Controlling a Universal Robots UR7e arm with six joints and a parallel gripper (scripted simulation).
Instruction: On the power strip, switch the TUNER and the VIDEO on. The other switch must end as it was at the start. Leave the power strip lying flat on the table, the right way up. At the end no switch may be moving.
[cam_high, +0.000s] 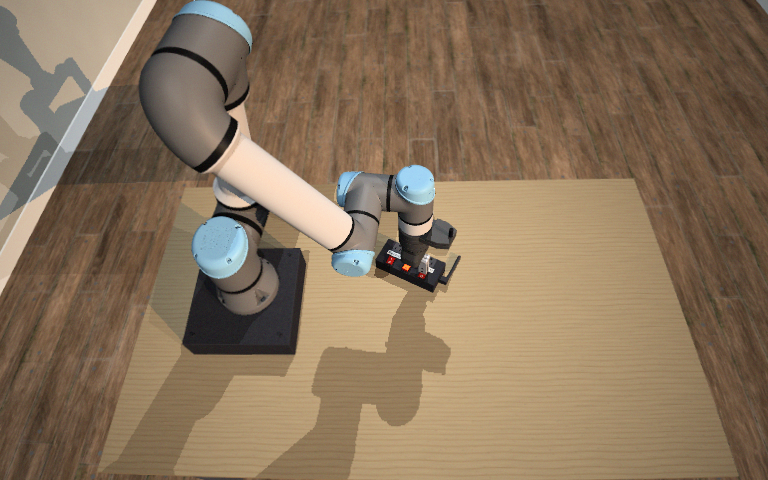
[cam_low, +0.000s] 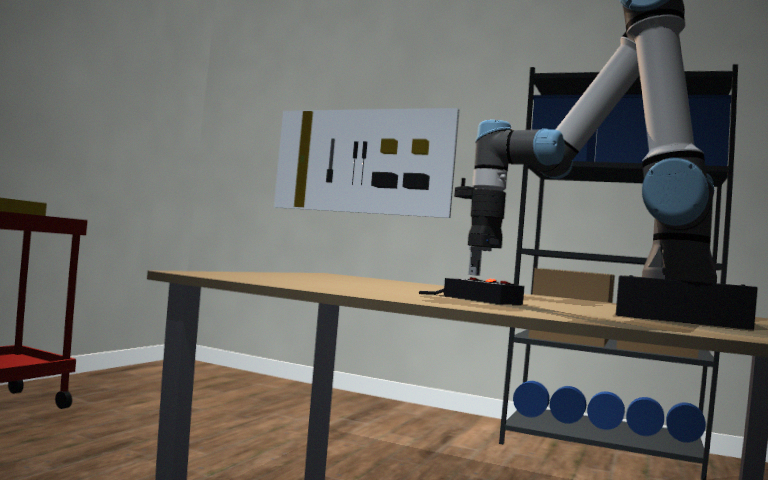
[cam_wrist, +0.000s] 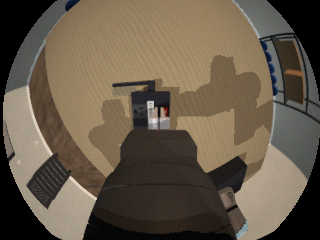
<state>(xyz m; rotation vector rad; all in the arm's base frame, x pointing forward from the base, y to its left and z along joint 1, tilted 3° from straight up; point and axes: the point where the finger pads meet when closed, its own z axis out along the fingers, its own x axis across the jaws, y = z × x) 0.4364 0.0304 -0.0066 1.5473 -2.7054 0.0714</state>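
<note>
Tan wood: your wooden table (cam_high: 538, 339) carries the flat black rectangular power strip (cam_low: 483, 290), lying right way up near the arm's black square base plate (cam_high: 243, 308).
Around the strip: a short black cord stub (cam_high: 450, 269) sticks out of the end farthest from the base plate; nothing else stands close to it on the table.
Behind the strip: you have a black metal shelf rack (cam_low: 623, 254) with five blue discs (cam_low: 606, 409) on its lowest shelf, a white wall board (cam_low: 367, 162), and a red cart (cam_low: 33, 305) well apart.
Arm: the grey-and-white arm with blue joint caps (cam_high: 271, 186) reaches from the base plate, wrist pointing straight down over the strip.
Gripper: the dark two-finger gripper (cam_low: 474, 264) has its fingers pressed together on nothing, tips just above the strip's cord end.
Switches: three red-orange rocker switches (cam_high: 406, 267) sit in a row on the strip; you cannot read their labels or positions.
</note>
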